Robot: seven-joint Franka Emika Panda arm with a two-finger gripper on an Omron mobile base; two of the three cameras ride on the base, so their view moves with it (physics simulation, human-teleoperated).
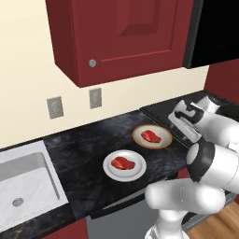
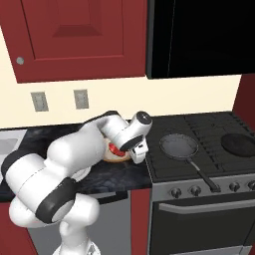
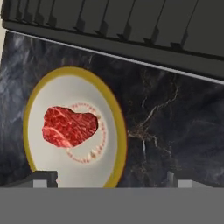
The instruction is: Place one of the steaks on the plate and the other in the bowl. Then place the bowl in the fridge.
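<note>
Already one steak [image 1: 123,163] lies on the white plate [image 1: 112,172], which sits on the dark marble table [image 1: 79,158] close to its front edge. Further back and toward the stove end of the table, the second steak [image 1: 151,136] lies in the tan-rimmed bowl [image 1: 138,139]; plate and bowl are near each other but apart. At the table's other end a pale sink [image 1: 28,184] is let into the surface.

From the hand view the bowl [image 3: 113,109] shows its ochre rim and whitish inside, the red meat [image 3: 70,126] resting left of centre in it, with the black stove edge [image 3: 131,52] running across the top (the bowl stands beside the stove, not touching it).

Meanwhile the end effector [image 1: 179,122] hangs above the table's stove-side edge, just beside the bowl, released with its jaws spread wide and nothing between them. In the right base view the end effector [image 2: 135,152] sits over the bowl [image 2: 113,158], the arm covering part of it.

On the stove a dark frying pan [image 2: 178,145] rests on the near left burner, handle pointing toward the front. A red cabinet [image 1: 126,32] hangs over the table, two wall outlets [image 1: 55,107] under it.
</note>
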